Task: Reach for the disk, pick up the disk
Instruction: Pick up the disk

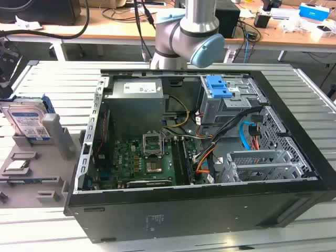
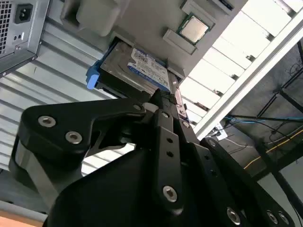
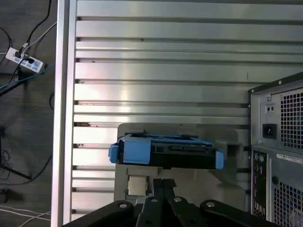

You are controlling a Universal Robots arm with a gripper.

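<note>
The disk (image 1: pixel 27 122) is a silver-grey drive with a white and blue label in a bright blue bracket. It stands tilted in a slot of a grey holder (image 1: pixel 52 176) at the exterior view's left, beside the computer case. My gripper (image 1: pixel 7 68) hangs above it, apart from it, at that view's far left edge. In the second wrist view the black fingers (image 2: pixel 163 106) are pressed together, with the disk (image 2: pixel 137 71) just past their tips. In the first wrist view my gripper (image 3: pixel 163 187) is shut and holds nothing, a short way from the disk's blue-framed edge (image 3: pixel 165 153).
An open black computer case (image 1: pixel 210 157) stands close to the holder on the slatted metal table (image 1: pixel 47 79). A small square silver chip (image 2: pixel 194 29) lies in another pocket of the holder. A blue latch (image 1: pixel 218 86) sits in the case. Cables lie on the floor (image 3: pixel 23 61) beyond the table's edge.
</note>
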